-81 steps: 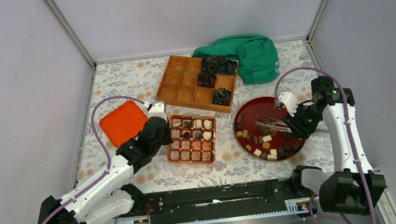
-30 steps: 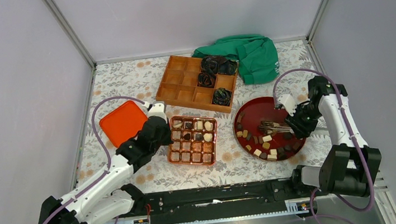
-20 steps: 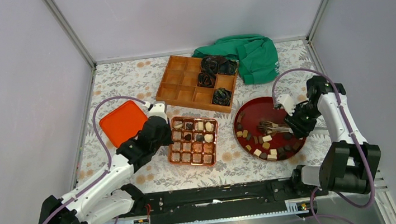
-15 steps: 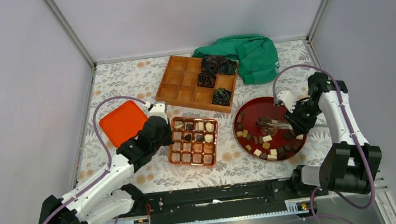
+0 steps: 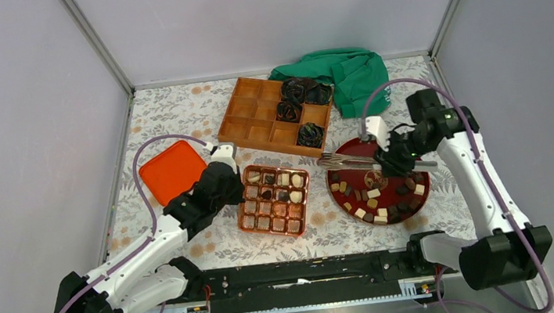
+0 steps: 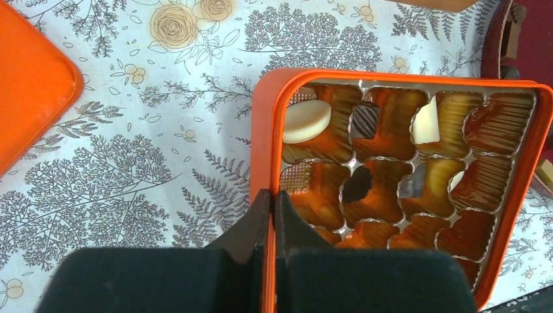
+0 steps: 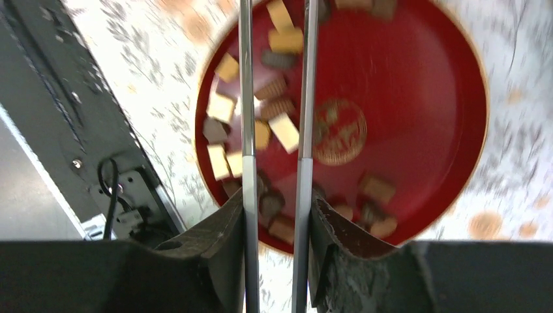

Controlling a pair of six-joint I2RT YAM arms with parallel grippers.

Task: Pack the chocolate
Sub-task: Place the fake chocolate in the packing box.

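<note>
pinching tray [image 6: 261, 124] rim with left gripper [image 6: 269, 199], clamping tongs [image 7: 246, 98] in right gripper [image 7: 275, 208] above plate [image 7: 424, 98] of loose chocolate [image 7: 284, 132] at 3 o'clock; next, likely swinging tips toward 9 o'clock over an empty cell [image 6: 495, 124].

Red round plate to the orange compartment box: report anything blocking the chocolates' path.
Nothing visible blocks it. Only a bare strip of floral tablecloth separates the red round plate from the orange compartment box. The left gripper clamps the box's rim on the side away from the plate, off the route.
</note>
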